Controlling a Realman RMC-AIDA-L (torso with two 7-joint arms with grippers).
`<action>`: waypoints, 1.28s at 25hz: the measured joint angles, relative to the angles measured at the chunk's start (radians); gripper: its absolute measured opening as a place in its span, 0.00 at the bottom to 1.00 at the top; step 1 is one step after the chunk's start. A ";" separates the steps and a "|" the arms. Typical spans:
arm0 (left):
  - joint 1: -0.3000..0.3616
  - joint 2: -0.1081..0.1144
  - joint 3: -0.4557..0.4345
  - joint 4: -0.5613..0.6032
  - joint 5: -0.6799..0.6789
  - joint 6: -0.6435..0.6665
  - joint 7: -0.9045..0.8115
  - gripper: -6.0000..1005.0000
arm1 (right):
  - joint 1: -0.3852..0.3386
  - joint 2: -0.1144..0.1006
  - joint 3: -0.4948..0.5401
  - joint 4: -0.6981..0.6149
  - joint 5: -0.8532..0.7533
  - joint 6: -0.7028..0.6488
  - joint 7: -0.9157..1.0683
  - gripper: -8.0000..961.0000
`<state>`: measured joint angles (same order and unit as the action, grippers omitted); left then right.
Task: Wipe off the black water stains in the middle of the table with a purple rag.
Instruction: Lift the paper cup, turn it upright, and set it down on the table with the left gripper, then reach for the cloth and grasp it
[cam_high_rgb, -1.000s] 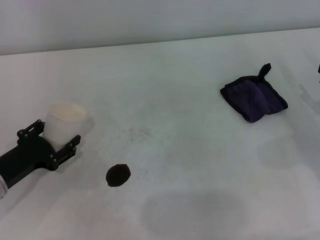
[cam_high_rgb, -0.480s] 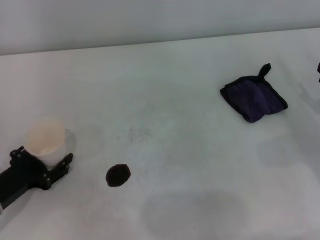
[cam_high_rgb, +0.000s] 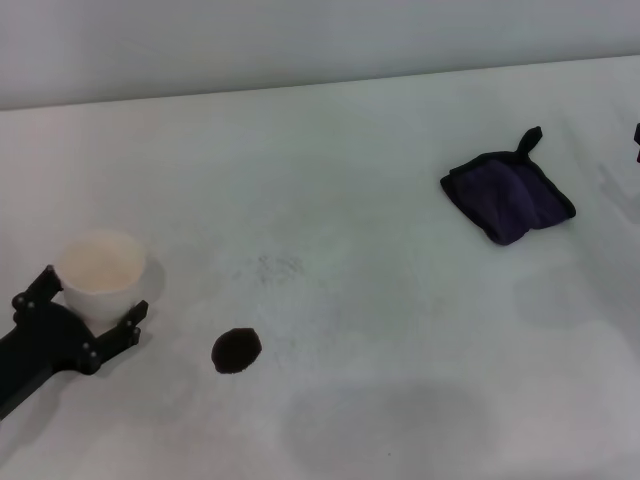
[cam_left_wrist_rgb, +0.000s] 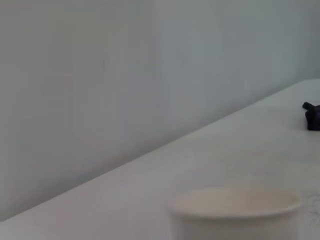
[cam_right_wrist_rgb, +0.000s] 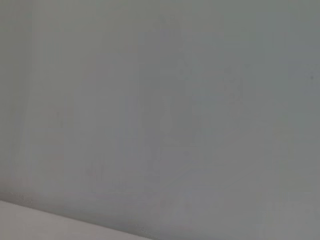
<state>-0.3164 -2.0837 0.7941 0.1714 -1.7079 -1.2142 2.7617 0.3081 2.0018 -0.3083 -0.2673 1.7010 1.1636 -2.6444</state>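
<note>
One white paper cup (cam_high_rgb: 100, 275) sits between the open fingers of the left gripper (cam_high_rgb: 88, 318) at the desk's (cam_high_rgb: 330, 180) left side; its contents cannot be made out. One black water stain (cam_high_rgb: 237, 349) lies just right of the cup. One purple rag (cam_high_rgb: 508, 195) rests well right of the stain. The right gripper is out of view.

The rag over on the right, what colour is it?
The purple rag is dark purple with black edging and a black loop, clearest in the head view.
</note>
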 joint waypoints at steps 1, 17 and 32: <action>0.000 0.000 0.000 -0.003 0.000 -0.001 0.001 0.77 | 0.001 0.000 0.000 -0.001 0.000 0.000 -0.002 0.91; 0.144 -0.001 -0.001 -0.049 -0.143 -0.123 0.061 0.89 | 0.005 0.001 0.012 -0.028 0.018 -0.025 -0.060 0.91; 0.265 -0.001 -0.003 -0.106 -0.337 -0.292 0.065 0.89 | -0.003 0.000 0.012 -0.030 0.087 0.000 0.047 0.91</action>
<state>-0.0518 -2.0844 0.7914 0.0650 -2.0450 -1.5058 2.8267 0.3050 2.0019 -0.2959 -0.2969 1.7876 1.1640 -2.5973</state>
